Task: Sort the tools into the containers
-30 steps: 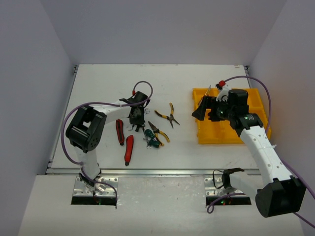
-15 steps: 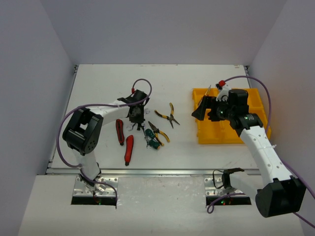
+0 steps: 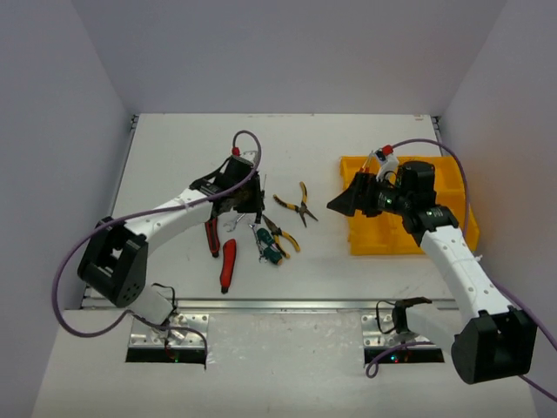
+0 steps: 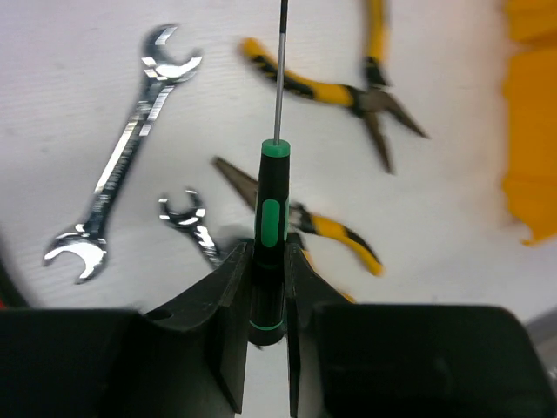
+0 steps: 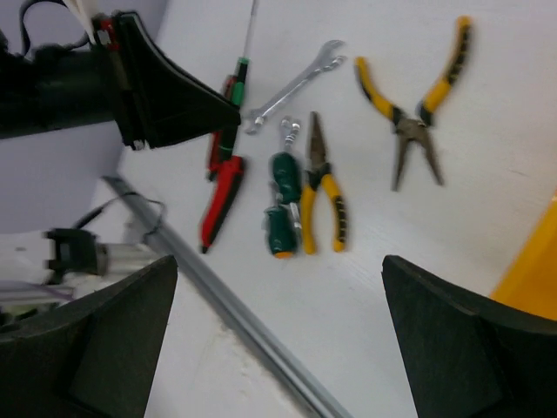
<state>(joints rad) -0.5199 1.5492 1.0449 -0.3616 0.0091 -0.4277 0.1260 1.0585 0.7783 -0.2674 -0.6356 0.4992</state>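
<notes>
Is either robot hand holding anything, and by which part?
The left gripper holds a green-and-black screwdriver by the rear half of its handle, with the shaft pointing away. The right gripper is open and holds nothing.

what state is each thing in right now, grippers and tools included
left gripper, shut on green-black screwdriver
right gripper, open, empty
far pliers, flat on table, handles spread
near pliers, flat on table, handles nearly together
long wrench, flat on table
red-black knife, flat on table
yellow tray, on table, partly hidden by right arm
</notes>
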